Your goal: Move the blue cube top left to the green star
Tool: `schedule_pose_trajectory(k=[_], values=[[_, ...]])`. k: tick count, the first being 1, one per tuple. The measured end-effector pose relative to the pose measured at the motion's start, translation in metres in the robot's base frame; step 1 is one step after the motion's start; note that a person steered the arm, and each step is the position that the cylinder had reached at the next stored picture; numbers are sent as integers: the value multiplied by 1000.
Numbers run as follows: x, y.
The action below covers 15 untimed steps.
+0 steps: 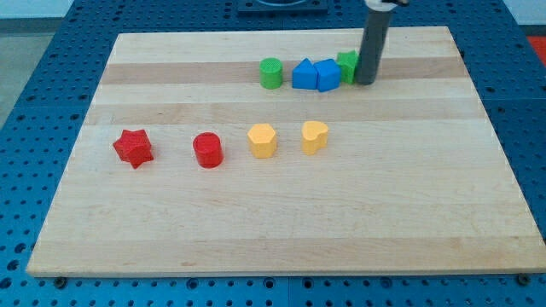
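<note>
The blue cube [328, 75] sits near the view's top, right of centre, touching a second blue block [304, 74] with a peaked top on its left. The green star [346, 65] is just right of the blue cube, touching it and partly hidden behind the rod. My tip [365, 82] rests on the board right against the green star's right side, a short way right of the blue cube.
A green cylinder [271, 72] stands left of the blue pair. Lower, in a row from the view's left: a red star [133, 147], a red cylinder [207, 150], a yellow hexagonal block [262, 141], a yellow heart-like block [314, 136]. The wooden board [281, 222] ends behind the rod's upper part.
</note>
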<state>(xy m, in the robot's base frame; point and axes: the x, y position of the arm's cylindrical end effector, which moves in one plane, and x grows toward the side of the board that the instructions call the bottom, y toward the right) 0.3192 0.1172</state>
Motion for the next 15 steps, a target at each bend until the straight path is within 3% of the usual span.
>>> schedule_pose_trajectory(k=[3, 6, 10, 12, 15], values=[[5, -9], [8, -61], [-48, -66], [2, -64], [11, -9]])
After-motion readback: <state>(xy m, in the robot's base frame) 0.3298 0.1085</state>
